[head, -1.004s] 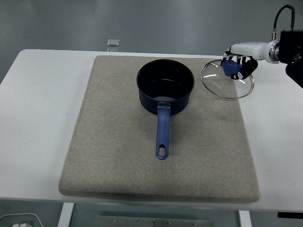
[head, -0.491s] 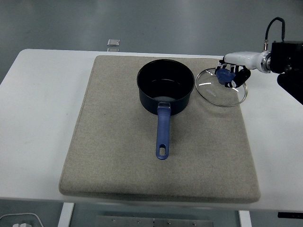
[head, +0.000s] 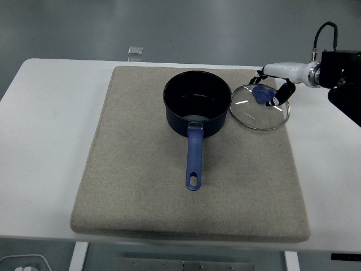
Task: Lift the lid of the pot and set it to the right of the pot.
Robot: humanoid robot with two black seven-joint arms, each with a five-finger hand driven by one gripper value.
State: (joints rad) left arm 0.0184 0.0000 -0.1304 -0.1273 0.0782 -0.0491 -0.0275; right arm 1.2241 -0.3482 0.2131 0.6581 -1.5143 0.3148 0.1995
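A dark blue pot (head: pixel 197 103) with a blue handle (head: pixel 193 161) pointing toward me stands open on the grey mat (head: pixel 130 169). The glass pot lid (head: pixel 251 112), with a metal rim and a blue knob (head: pixel 261 95), lies just right of the pot at the mat's far right corner, close to the pot's wall. My right hand (head: pixel 269 87) comes in from the right edge. Its fingers (head: pixel 277 96) are spread open above and beside the knob. The left arm is out of view.
A small clear object (head: pixel 135 52) lies on the white table (head: pixel 45 124) behind the mat. The black body of my right arm (head: pixel 343 70) with a cable fills the right edge. Bare mat lies in front of the pot.
My right hand has carried the lid left and down, from hanging tilted over the mat's right edge to lying low beside the pot.
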